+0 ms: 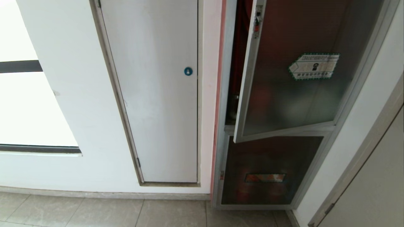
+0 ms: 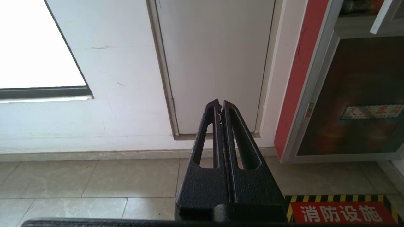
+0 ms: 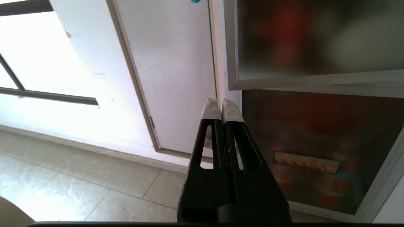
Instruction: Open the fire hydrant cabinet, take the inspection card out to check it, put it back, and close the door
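The fire hydrant cabinet (image 1: 224,104) stands at the right of the wall in the head view, its silver frame round a red inside. Its door (image 1: 293,94), dark tinted glass with a green-bordered white sticker (image 1: 314,66), hangs ajar with a narrow gap at the latch side. The inspection card is out of view. My right gripper (image 3: 221,105) is shut and empty, its taped tips low in front of the door's bottom corner (image 3: 235,83) and apart from it. My left gripper (image 2: 220,105) is shut and empty, pointing at the white panel's foot. Neither arm shows in the head view.
A plain white panel (image 1: 154,91) with a blue round lock (image 1: 188,71) fills the wall left of the cabinet. A smaller dark glass pane (image 1: 268,171) sits under the door. A red floor sign with yellow-black edging (image 2: 341,212) lies on the tiled floor (image 1: 104,211).
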